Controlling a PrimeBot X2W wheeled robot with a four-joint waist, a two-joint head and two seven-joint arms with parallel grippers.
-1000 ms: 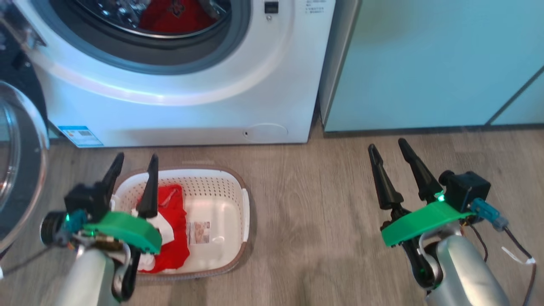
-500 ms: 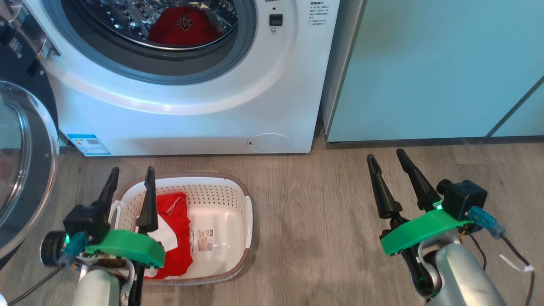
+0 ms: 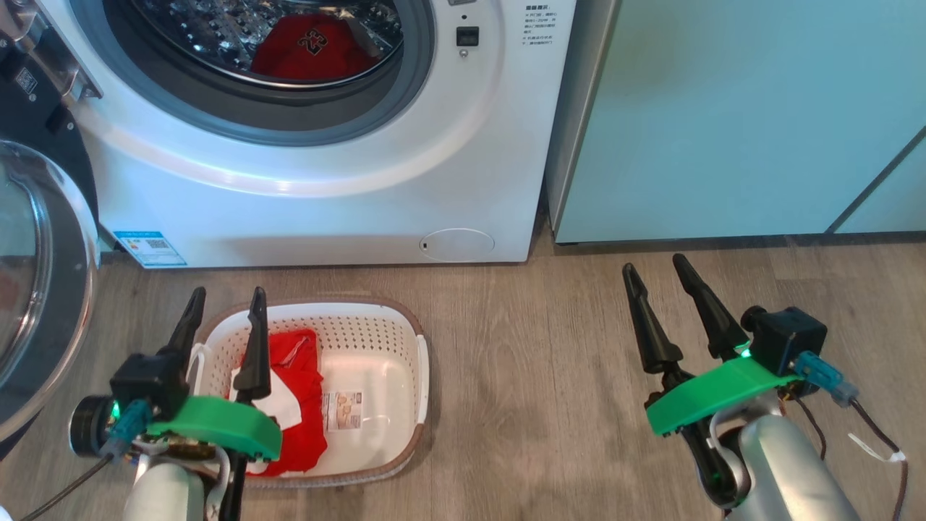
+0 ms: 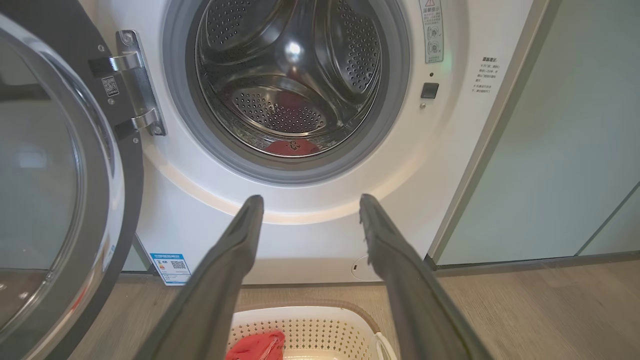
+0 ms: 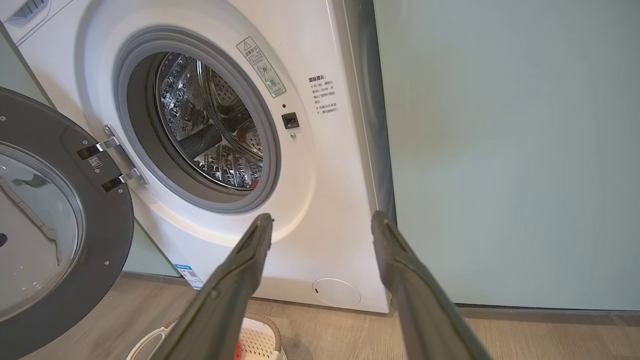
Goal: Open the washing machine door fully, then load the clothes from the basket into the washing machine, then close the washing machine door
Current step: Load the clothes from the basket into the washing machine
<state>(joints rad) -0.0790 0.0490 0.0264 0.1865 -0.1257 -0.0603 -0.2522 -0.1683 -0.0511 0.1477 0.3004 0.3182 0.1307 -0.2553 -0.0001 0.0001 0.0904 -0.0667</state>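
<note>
Left gripper [image 3: 226,297]: fingers standing spread, holding nothing, hanging over the left end of the basket [image 3: 376,318]. Right gripper [image 3: 654,266]: fingers likewise parted and empty, hovering above the wood floor [image 3: 521,376], well right of the basket. Clothes [image 3: 304,362]: one red-and-white piece lying in the basket's left half; another red garment [image 3: 311,47] lying inside the drum. Washing machine door [image 3: 69,304]: standing wide open at the left of the washing machine [image 3: 325,210].

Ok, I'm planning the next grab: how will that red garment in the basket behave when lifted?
The red garment lies crumpled in folds, so probably floppy, draping from the left pincer. It looks thin, likely light. The basket might shift if fabric snags.
</note>
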